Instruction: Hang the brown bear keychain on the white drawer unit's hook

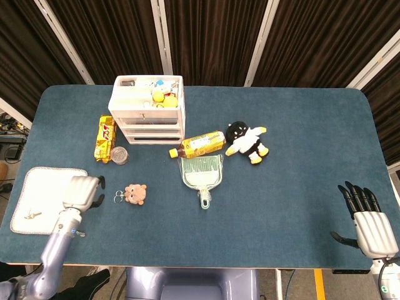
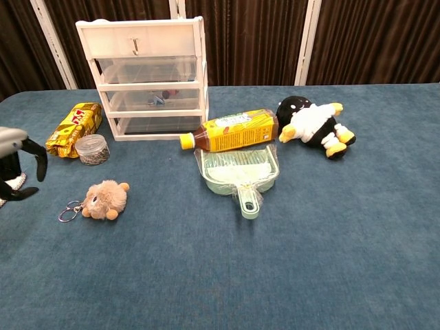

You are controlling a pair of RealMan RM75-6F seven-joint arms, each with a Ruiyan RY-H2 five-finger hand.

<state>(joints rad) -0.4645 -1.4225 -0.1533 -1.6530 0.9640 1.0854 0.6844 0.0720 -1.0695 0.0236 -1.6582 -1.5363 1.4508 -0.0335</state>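
Two robot hands sit at the near edge of a blue counter [image 1: 300,156]. At the near right corner, the right hand [image 1: 369,228] lies flat with its fingers spread apart, holding nothing. At the near left, the left hand [image 1: 81,192] hovers by the right edge of a white cloth [image 1: 37,197], just left of the brown bear keychain [image 1: 135,194]; its fingers curl downward, apart and gripping nothing. The keychain lies loose on the counter, its metal ring [image 2: 68,211] pointing toward the left hand. Right of it is a pale green dustpan [image 1: 201,174], handle toward the near edge. Beyond the dustpan, a yellow-labelled bottle [image 1: 199,144] lies on its side, with a black and white plush toy [image 1: 247,141] to its right. Further left stand a small clear jar [image 1: 119,155] and a yellow snack packet [image 1: 105,136]. Farthest back, the white drawer unit [image 1: 147,109] stands upright, its hook [image 2: 135,46] on the top drawer front bare.
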